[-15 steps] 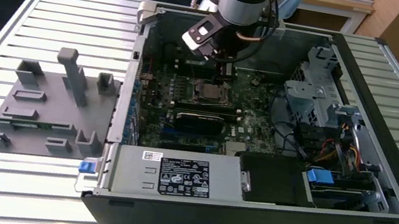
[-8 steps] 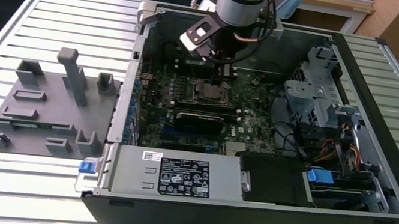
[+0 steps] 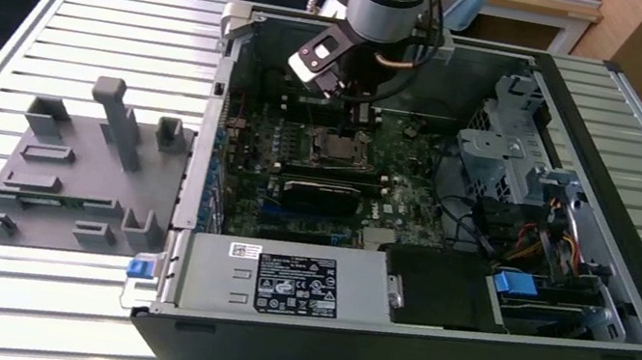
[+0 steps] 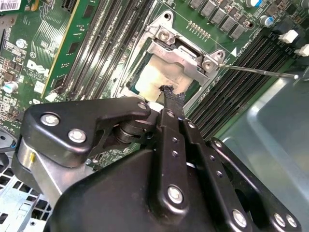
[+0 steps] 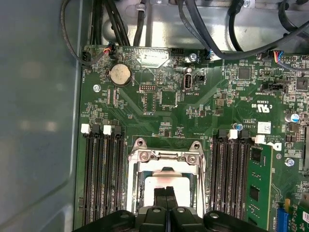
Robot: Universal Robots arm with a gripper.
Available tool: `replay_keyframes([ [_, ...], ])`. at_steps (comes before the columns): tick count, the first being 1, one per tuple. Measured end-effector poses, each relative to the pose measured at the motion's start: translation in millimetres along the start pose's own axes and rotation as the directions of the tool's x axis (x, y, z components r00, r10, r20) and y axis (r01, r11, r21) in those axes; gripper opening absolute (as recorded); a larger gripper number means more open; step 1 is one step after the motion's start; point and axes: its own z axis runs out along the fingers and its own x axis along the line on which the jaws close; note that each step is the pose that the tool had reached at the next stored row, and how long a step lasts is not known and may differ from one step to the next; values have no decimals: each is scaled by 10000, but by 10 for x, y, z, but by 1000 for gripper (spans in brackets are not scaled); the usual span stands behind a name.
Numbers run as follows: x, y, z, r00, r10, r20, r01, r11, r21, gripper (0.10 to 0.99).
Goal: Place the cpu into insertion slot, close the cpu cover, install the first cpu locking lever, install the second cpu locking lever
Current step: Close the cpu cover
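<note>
The cpu lies flat in the insertion slot, which sits just above the middle of the exterior view, inside the open computer case. In both wrist views its pale silver top shows through the square window of the cpu cover, whose silver frame lies around it. Going from the exterior view's left, a grey plastic fixture rests on the slatted table, beside the case wall. Next comes the green motherboard, with the labelled power supply at the frame's lower centre. The arm comes down from the top centre, and the gripper hangs directly over the socket. In the first wrist view its two black fingers are pressed together with nothing between them. In the second wrist view the tip of the gripper touches the chip's top. A thin locking lever reaches out from the socket's corner across the long black memory slots. At the exterior view's right stands the metal drive cage.
</note>
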Motion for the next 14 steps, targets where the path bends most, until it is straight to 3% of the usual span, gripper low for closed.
replay_keyframes([
  [14,0,-17,6,10000,1,-1,-1,10000,-1,106],
])
